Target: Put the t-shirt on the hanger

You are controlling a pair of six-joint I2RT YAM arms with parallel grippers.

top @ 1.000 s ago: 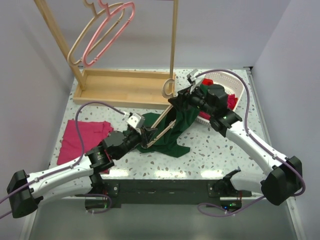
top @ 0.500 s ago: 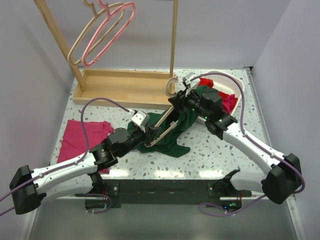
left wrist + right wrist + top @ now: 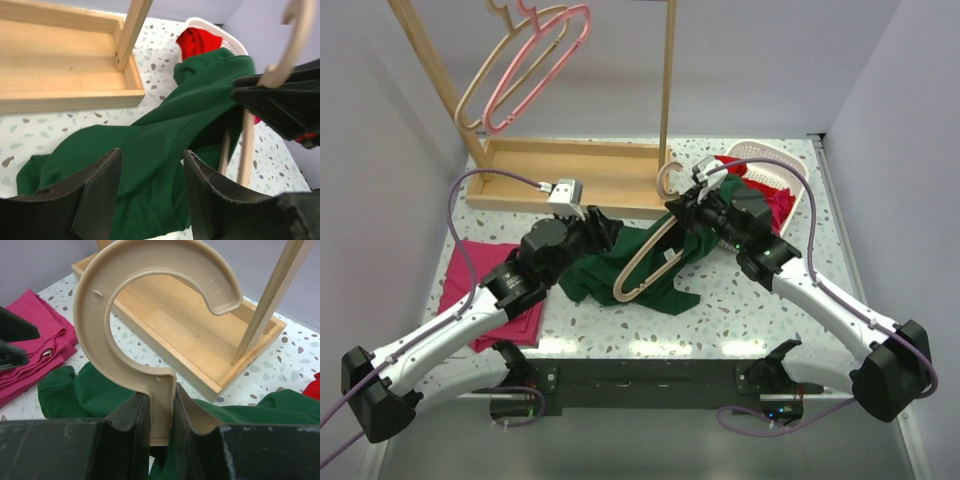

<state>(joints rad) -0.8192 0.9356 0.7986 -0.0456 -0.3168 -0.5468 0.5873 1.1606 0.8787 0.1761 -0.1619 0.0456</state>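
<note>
Pinching the hanger [image 3: 95, 315] by its neck, right hand [image 3: 160, 412], left hand [image 3: 150, 192] spread, empty, above the t-shirt [image 3: 150, 135]

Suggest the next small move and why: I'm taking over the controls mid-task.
Probably lower the left gripper and close it on the t-shirt just below. Its jaws stand open and empty above the cloth, while the right gripper is clamped on the hanger just under its hook. Most of the t-shirt lies bunched beneath the hanger, so it needs pulling over the free end.

Speckled table [image 3: 740, 300] between pale walls [image 3: 380, 120]
A wooden rack [image 3: 570, 175] stands at upper left, its tray base on the table.
</note>
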